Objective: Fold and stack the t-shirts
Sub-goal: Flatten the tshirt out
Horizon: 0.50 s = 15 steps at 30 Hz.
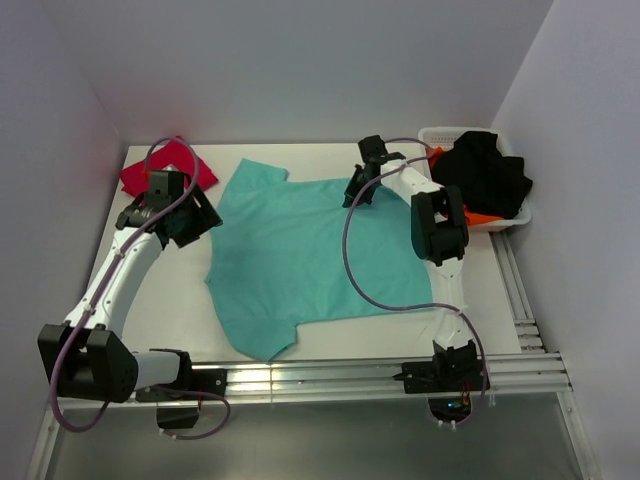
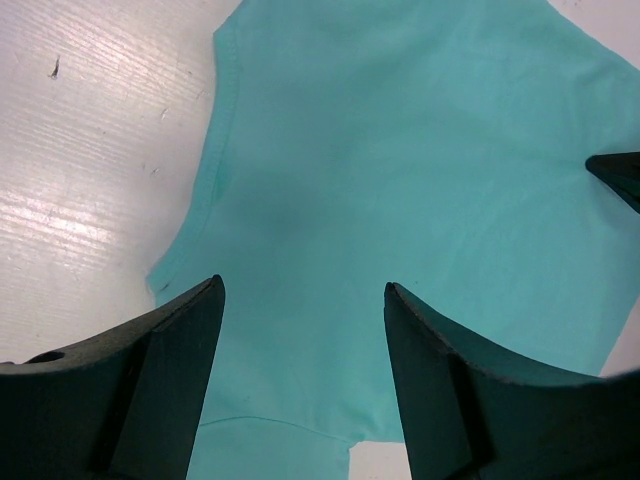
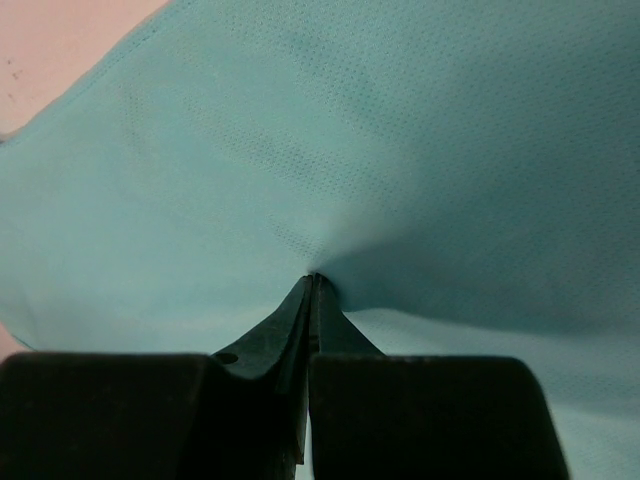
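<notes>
While a teal shirt (image 1: 300, 260) lies spread mostly flat across the middle of the white bench (image 1: 160, 310), both arms reach over it from the near edge. One short sleeve points to the far side and another to the near side, both toward the shirt's left end. The straight edge lies to the right.

L arm (image 1: 130, 265) stretches up the left side of the bench. L jaws stand wide apart, released, holding nothing. In the wrist view they frame teal cloth below, with a hemmed edge of the shirt and bare bench off to the left. The tips hang clear above the cloth.

R arm (image 1: 440, 230) bends over the right side, w/ its wrist at the shirt's far right corner. R jaws are clenched on the teal shirt. In the wrist view the tips meet on a pinch of cloth, and the fabric puckers and lifts toward them.

A red shirt (image 1: 150, 170) sits folded at the far left corner of the bench, just beside the L arm's wrist and apart from the teal one.

A white basket (image 1: 432, 135) stands at the far right, holding black cloth (image 1: 490, 170) heaped above its rim and some orange cloth (image 1: 480, 217) beneath.
</notes>
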Available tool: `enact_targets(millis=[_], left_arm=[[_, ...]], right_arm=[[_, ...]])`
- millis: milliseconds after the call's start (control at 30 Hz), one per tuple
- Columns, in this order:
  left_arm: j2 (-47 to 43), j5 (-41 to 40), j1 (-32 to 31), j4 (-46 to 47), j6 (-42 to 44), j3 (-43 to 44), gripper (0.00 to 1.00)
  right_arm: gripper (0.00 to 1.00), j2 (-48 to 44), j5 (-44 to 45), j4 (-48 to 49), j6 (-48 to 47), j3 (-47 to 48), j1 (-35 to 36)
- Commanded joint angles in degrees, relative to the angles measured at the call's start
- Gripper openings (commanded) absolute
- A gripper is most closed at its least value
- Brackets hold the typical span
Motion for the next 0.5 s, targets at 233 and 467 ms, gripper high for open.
enact_targets(millis=[233,467], left_arm=[[2.5,1.0,0.1,1.3,2.1,3.2,0.7],[2.8,1.0,0.1,1.2,2.7,4.4,0.73]], right_arm=[[0.0,-0.7,3.1,-0.8,0.0,1.1,-1.6],[0.28,1.0,2.6,-5.2,-0.4,10.9,-1.6]])
